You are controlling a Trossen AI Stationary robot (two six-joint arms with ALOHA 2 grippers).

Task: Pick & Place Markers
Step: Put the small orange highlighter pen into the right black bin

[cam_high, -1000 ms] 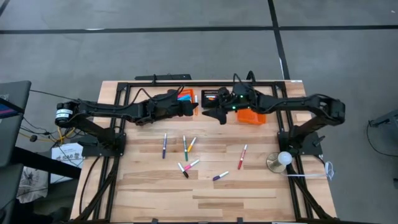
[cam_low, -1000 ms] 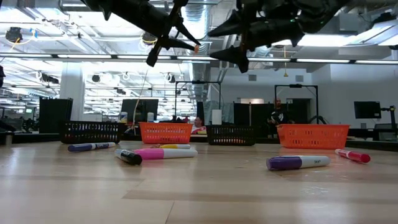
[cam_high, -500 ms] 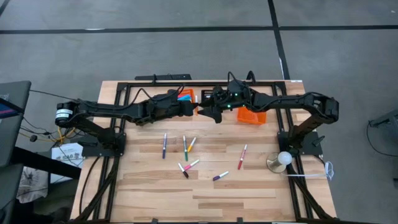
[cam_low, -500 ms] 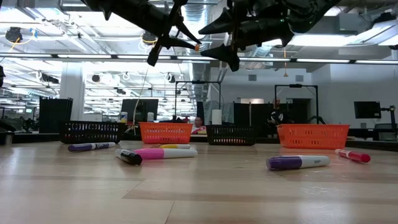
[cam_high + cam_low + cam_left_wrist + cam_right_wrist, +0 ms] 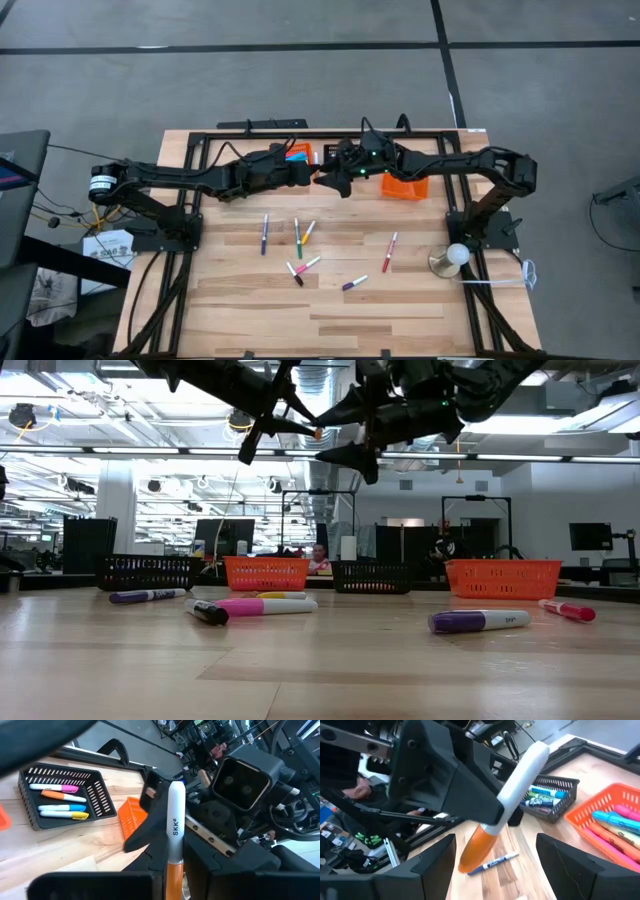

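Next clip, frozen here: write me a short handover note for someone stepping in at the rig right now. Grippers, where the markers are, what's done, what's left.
Left gripper: shut on an orange-and-white marker, held in the air above the table's far middle.
Right gripper: open, facing the left one, fingers either side of that marker, not closed on it. Looks like a handover between arms.
Done: several markers lie in a black basket and in an orange basket at the far edge.
Left: about seven loose markers on the table, including a purple one, a pink one and a red one.
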